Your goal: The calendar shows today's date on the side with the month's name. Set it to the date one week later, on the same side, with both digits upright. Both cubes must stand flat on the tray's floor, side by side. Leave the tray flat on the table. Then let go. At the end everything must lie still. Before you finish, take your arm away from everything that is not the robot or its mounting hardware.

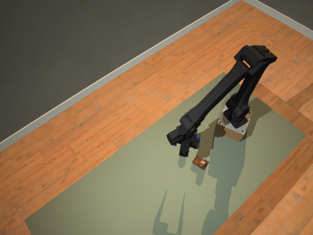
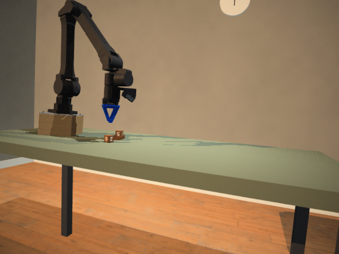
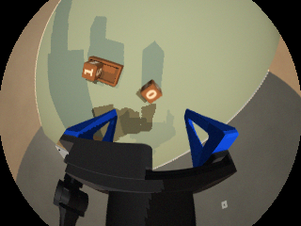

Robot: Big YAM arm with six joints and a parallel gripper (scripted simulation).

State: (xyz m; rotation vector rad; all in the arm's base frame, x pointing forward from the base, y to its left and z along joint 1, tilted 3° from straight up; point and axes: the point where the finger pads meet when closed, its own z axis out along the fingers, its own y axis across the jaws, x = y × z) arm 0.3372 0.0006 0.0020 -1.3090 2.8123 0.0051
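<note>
The small brown wooden tray [image 1: 199,161] lies flat on the green table. It holds one number cube [image 3: 92,71] [image 2: 118,133] at one end, with a 1 on top in the wrist view and a 5 on its side in the exterior view. The second cube [image 3: 150,92] stands loose on the table beside the tray, apart from it, with a 0 on top; it also shows in the exterior view [image 2: 108,138]. My gripper [image 3: 150,113] [image 2: 110,113] with blue fingers is open and empty, well above the loose cube. In the top view the gripper [image 1: 187,141] hides that cube.
The arm's base stands on a wooden block [image 1: 234,127] near the middle of one short end of the table, close to the tray. A round clock [image 2: 234,6] hangs on the wall.
</note>
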